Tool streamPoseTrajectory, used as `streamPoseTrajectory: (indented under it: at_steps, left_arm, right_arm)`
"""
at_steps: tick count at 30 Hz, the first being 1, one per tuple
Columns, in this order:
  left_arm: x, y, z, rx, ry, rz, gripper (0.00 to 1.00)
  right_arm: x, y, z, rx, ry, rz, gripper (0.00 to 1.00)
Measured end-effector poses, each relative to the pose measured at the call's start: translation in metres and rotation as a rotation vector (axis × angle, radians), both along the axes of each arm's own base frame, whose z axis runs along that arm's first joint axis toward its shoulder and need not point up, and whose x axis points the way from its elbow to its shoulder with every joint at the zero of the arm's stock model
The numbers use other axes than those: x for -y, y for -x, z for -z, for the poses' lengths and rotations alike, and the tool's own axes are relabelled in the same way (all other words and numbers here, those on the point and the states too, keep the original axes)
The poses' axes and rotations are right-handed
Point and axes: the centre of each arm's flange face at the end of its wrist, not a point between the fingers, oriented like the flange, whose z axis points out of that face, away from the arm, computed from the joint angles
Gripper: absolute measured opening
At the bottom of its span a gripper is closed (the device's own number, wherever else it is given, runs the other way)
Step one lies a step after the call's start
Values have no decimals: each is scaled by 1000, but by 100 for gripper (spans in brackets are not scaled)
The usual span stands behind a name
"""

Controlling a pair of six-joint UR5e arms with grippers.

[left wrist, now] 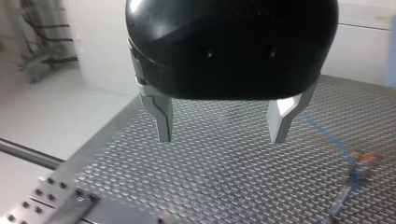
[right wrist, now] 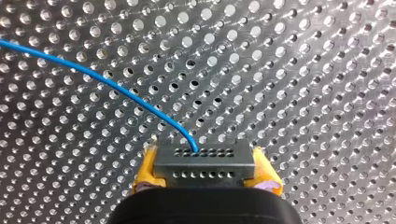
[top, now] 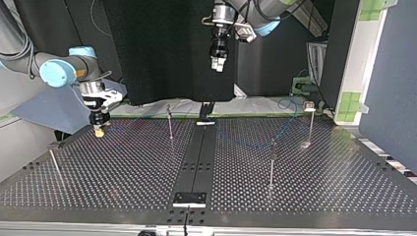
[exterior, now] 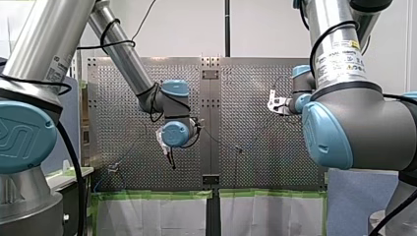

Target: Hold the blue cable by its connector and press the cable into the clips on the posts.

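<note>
My right gripper is shut with its yellow pads on the dark grey connector. The blue cable leaves the connector and curves away over the perforated table. In the top view my right gripper hangs just above the table at the left. The cable runs faintly from there toward the posts at the right. My left gripper hangs high over the table's far middle. Its metal fingers stand open with nothing between them. The cable lies off to one side of my left gripper.
Thin posts stand at the top view's left edge, left of centre and far right. A dark rail divides the table down the middle. A black screen hangs behind the far edge.
</note>
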Motion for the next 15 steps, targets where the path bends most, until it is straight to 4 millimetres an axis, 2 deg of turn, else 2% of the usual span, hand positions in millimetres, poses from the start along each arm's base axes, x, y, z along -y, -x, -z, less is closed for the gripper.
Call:
streamPoseTrajectory:
  at_steps: [5,8,15]
  left_arm:
    - [-14,15,34,-51,-48,2,100]
    - [-21,22,47,-75,-70,2,100]
    - [-24,25,53,-85,-80,2,100]
  right_arm:
    - [-1,1,0,-3,1,0,0]
    - [-1,1,1,-6,2,-1,0]
    - [-1,1,1,-8,2,-1,0]
